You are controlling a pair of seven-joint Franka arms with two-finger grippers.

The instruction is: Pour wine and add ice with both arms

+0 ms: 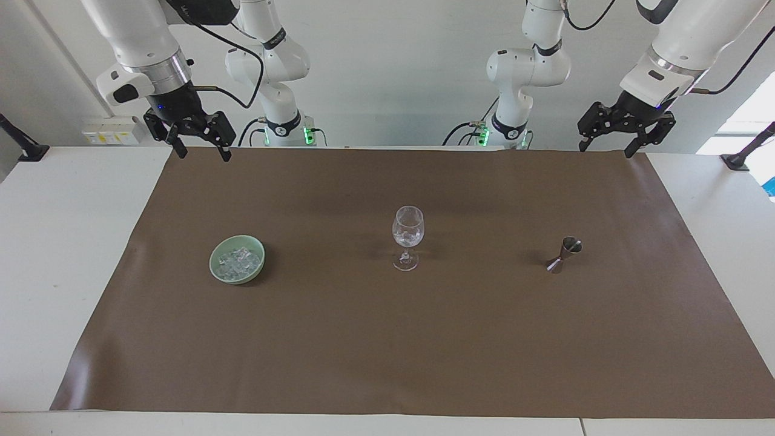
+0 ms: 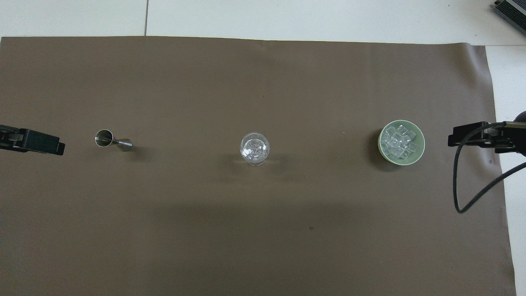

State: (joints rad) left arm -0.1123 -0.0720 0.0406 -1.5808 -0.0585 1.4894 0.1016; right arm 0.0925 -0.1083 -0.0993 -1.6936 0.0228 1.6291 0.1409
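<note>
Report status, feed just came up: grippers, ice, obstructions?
Left gripper and right gripper open, raised, holding nothing. Ice heaped in green bowl. Nothing obstructing.
</note>
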